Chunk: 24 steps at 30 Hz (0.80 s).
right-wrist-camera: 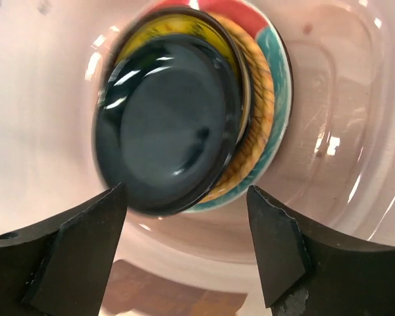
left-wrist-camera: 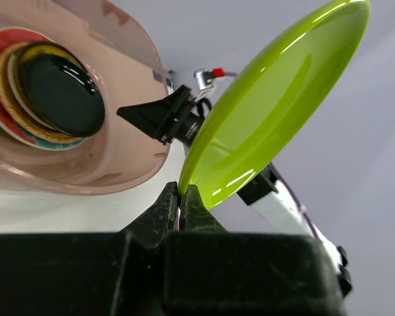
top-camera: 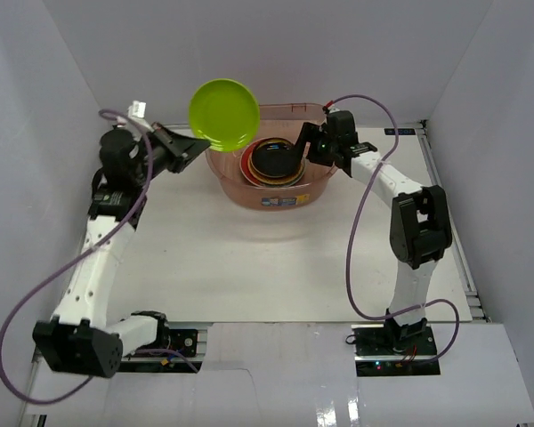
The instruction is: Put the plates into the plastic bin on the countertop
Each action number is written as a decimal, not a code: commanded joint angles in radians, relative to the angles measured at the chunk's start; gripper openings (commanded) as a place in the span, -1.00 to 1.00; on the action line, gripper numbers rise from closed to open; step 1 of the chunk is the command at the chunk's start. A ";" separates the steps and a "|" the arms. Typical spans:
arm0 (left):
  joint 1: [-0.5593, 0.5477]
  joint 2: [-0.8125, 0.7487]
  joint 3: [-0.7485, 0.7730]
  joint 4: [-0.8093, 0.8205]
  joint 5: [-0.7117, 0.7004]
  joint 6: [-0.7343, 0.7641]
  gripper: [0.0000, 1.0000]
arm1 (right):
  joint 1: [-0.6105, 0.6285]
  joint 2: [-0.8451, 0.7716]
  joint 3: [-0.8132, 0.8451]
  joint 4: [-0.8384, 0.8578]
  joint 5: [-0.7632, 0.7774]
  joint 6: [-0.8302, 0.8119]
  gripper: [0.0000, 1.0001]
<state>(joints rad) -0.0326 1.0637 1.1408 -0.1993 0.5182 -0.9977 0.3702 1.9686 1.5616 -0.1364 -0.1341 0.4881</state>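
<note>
My left gripper (left-wrist-camera: 182, 192) is shut on the rim of a lime green plate (top-camera: 223, 114), held tilted in the air above the left end of the reddish-brown plastic bin (top-camera: 238, 189). The plate also shows in the left wrist view (left-wrist-camera: 276, 112). Inside the bin lies a stack of plates with a glossy black plate (top-camera: 277, 159) on top, over tan, gold-patterned and red-teal ones (right-wrist-camera: 271, 79). My right gripper (right-wrist-camera: 187, 220) is open and empty, hanging over the bin's right side just above the black plate (right-wrist-camera: 168, 125). In the top view it sits at the bin's right rim (top-camera: 307, 142).
The bin (left-wrist-camera: 105, 164) stands at the back of the white countertop (top-camera: 249, 258), close to the back wall. White walls enclose the left, right and back. Purple cables loop beside both arms.
</note>
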 commanded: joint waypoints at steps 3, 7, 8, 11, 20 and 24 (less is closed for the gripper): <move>-0.217 0.339 0.204 -0.032 -0.176 0.067 -1.00 | -0.030 -0.317 -0.075 0.102 -0.019 -0.033 0.59; -0.263 0.625 0.434 -0.097 -0.221 0.097 -1.00 | -0.034 -0.621 -0.383 0.234 0.014 -0.014 0.57; -0.266 0.724 0.524 -0.115 -0.228 0.112 -1.00 | -0.034 -0.743 -0.537 0.263 0.008 -0.003 0.55; -0.268 0.905 0.669 -0.196 -0.233 0.128 -1.00 | -0.031 -0.940 -0.730 0.319 -0.015 0.052 0.54; -0.273 1.148 0.933 -0.273 -0.127 0.137 0.48 | 0.024 -1.162 -0.899 0.183 -0.038 0.046 0.60; -0.273 0.936 0.896 -0.282 -0.144 0.182 0.96 | 0.027 -1.208 -0.900 0.120 -0.030 0.035 0.85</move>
<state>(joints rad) -0.3061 2.2520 1.9957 -0.4736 0.3664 -0.8619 0.3939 0.8059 0.6468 0.0006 -0.1699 0.5419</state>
